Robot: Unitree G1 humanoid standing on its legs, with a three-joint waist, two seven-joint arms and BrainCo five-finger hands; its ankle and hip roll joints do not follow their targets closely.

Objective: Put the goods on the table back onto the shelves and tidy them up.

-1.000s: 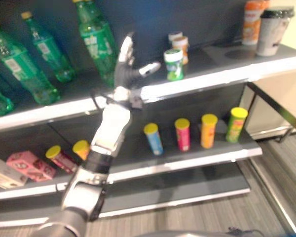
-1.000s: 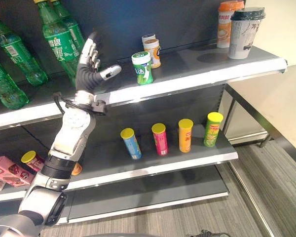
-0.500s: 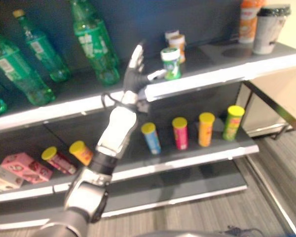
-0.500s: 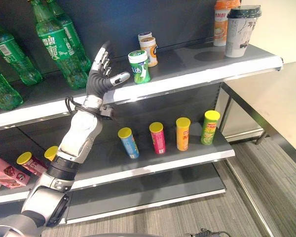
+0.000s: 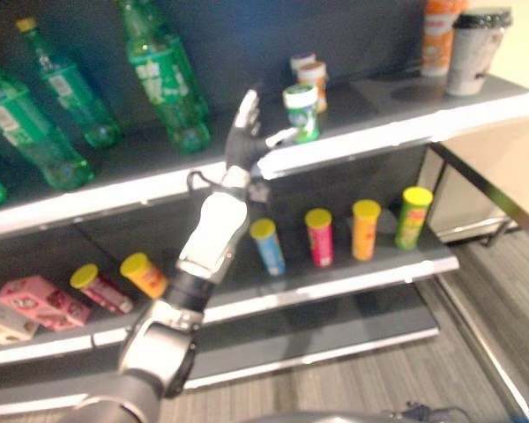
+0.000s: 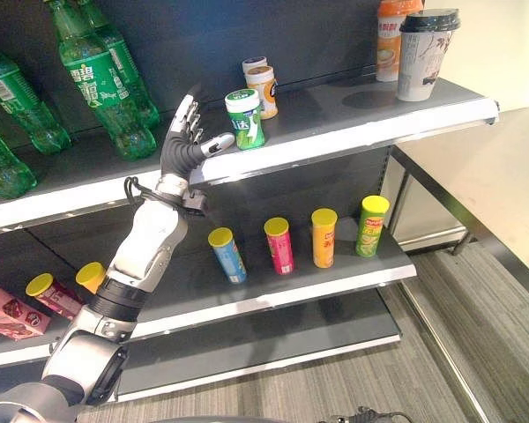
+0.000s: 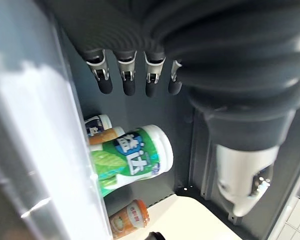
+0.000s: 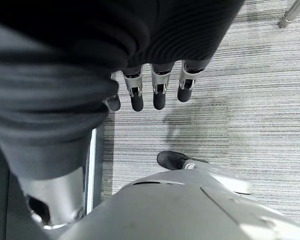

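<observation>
Left hand approaching the green canister on the upper shelf

The left hand [image 6: 187,145] is open and empty, fingers straight, thumb pointing at the green canister [image 6: 245,118], which stands upright near the front edge of the upper shelf [image 6: 353,132], just beside the thumb tip. Advance slowly; wrap mid-body and keep the canister vertical, clear of the small jars [image 6: 260,79] behind. The right hand [image 8: 140,95] hangs relaxed over the floor [image 8: 250,100].

green bottles [image 6: 93,79] cropped at top, pink box [image 6: 4,313] cut off

glossy green plastic bottles [image 6: 97,79] — matt grey shelf [image 6: 353,123].
</observation>
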